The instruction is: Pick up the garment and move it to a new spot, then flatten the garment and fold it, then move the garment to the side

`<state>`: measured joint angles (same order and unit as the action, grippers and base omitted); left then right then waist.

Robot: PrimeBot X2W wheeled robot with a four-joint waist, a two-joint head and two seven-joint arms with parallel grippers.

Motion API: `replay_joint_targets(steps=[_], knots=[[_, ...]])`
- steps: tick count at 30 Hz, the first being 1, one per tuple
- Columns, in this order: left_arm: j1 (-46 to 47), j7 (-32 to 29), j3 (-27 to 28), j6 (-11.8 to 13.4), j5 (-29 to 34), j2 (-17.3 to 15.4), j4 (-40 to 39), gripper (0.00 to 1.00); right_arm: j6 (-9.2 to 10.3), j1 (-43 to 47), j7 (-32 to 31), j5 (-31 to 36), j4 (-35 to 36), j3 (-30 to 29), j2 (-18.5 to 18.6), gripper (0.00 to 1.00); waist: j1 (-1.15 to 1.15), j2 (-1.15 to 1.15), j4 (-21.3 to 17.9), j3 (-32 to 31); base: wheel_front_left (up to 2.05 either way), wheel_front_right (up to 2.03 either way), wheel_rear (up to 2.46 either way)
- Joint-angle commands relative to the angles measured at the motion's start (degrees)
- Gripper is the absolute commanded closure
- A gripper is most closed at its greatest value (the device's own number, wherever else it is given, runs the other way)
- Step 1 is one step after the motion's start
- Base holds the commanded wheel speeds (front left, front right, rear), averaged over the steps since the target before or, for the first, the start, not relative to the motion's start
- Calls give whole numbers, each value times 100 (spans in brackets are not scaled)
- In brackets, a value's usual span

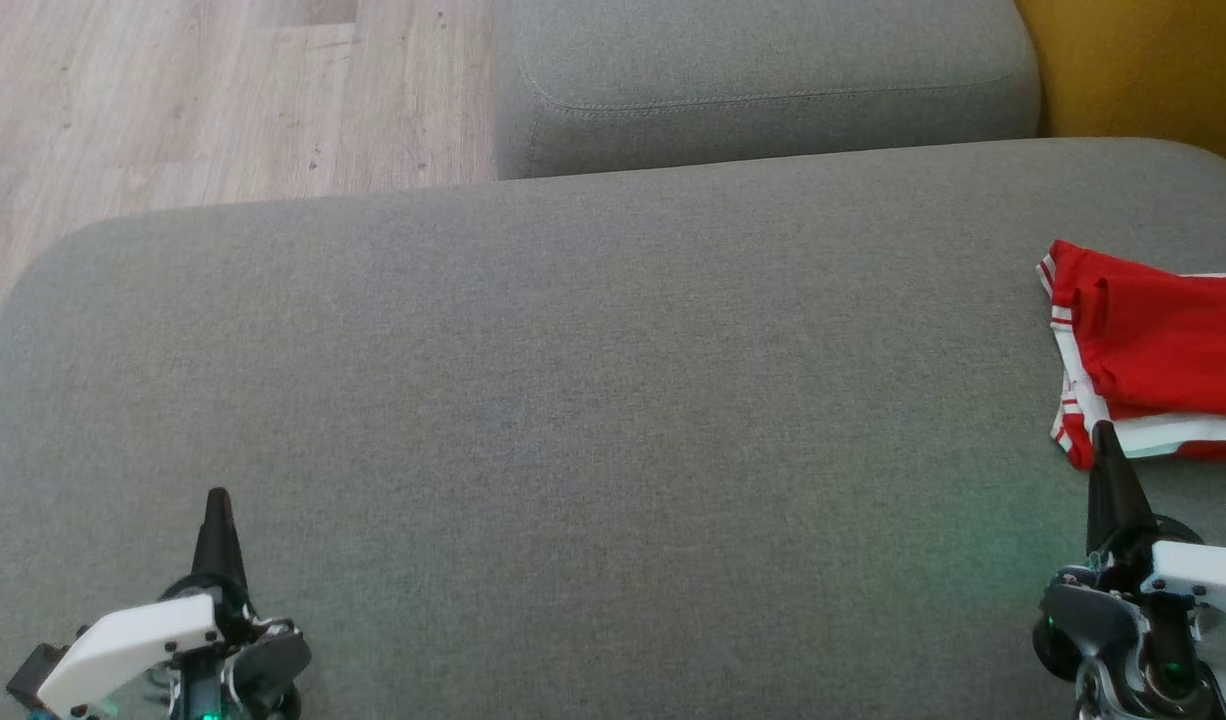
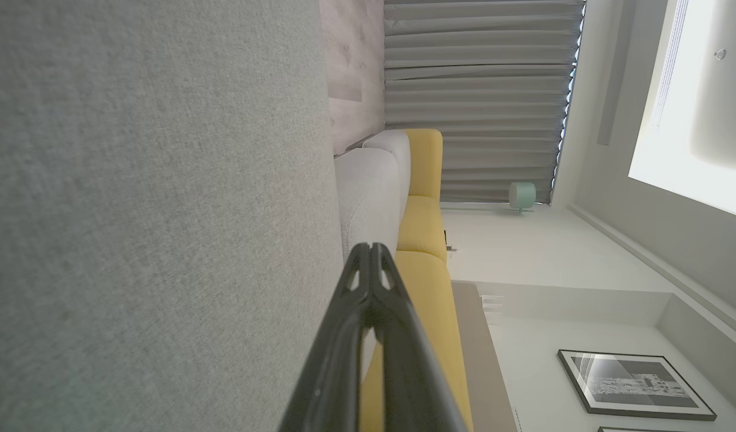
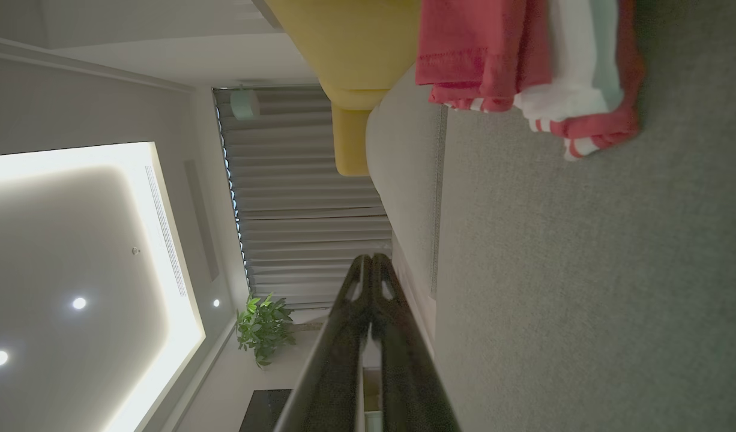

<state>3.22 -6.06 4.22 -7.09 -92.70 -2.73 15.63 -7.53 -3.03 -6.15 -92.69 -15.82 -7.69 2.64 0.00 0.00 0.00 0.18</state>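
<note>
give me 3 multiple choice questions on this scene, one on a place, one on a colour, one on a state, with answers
1. In the head view, where does the garment lie on the grey cushion?
A) at the right edge
B) in the middle
C) at the lower left

2. What colours is the garment?
A) blue and yellow
B) red with white stripes
C) all black

3. How is the right end effector?
A) shut on the garment
B) wide open
C) shut, holding nothing

Answers:
1 A, it lies at the head view's right edge.
2 B, both the head view and the right wrist view show red cloth with white bands.
3 C, its fingers meet at the tips in the right wrist view, and the garment lies ahead, apart from them.
</note>
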Motion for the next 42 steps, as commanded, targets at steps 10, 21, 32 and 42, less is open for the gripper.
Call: replay_joint_targets(steps=[10,21,32,42], knots=[[297,-42,229,-40,53,-20,-159,100,4,-315,-34,53,179,116,28,100,0,0,0,0,0,0,0],[297,-43,230,-40,54,-19,-159,100,4,-316,-35,54,179,115,27,100,0,0,0,0,0,0,0],[297,-44,231,-40,55,-18,-159,100,4,-316,-36,54,179,114,26,100,0,0,0,0,0,0,0],[297,-45,232,-40,55,-18,-159,100,4,-316,-36,55,179,113,26,100,0,0,0,0,0,0,0]])
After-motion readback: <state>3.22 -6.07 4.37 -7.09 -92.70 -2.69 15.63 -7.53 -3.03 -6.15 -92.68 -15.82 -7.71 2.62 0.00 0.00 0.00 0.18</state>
